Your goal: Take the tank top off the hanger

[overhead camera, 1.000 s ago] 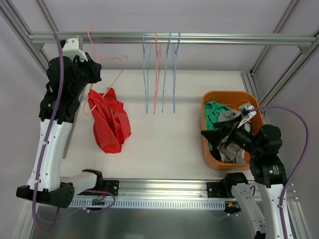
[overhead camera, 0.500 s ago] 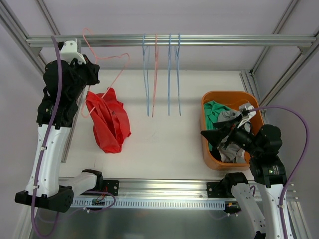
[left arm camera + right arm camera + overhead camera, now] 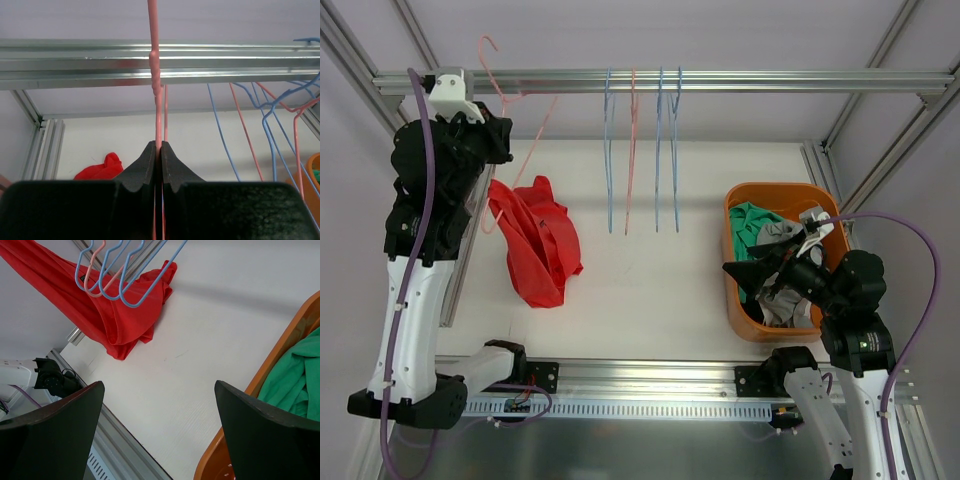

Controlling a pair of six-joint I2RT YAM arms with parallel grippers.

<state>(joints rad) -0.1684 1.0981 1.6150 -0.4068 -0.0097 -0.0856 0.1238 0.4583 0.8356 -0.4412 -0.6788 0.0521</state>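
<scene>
The red tank top [image 3: 538,245] hangs from the pink hanger at the left, its lower end down at the white table, and also shows in the left wrist view [image 3: 102,169] and the right wrist view [image 3: 122,310]. My left gripper [image 3: 485,125] is high up near the rail, shut on the thin pink hanger [image 3: 538,132]. The wire runs up between the closed jaws in the left wrist view [image 3: 157,105]. The hanger's lower corner hangs beside the tank top's left edge. My right gripper [image 3: 760,265] is open and empty [image 3: 160,405] over the bin's left rim.
An aluminium rail [image 3: 720,78] crosses the back, with blue and pink empty hangers [image 3: 658,150] hanging on it. An orange bin [image 3: 775,192] of clothes, with a green garment [image 3: 300,375], stands at the right. Frame posts stand at both sides.
My left arm has lifted the pink hanger up and to the left, toward the rail. The red tank top's lower end has stayed at the table. The right arm has not moved.
</scene>
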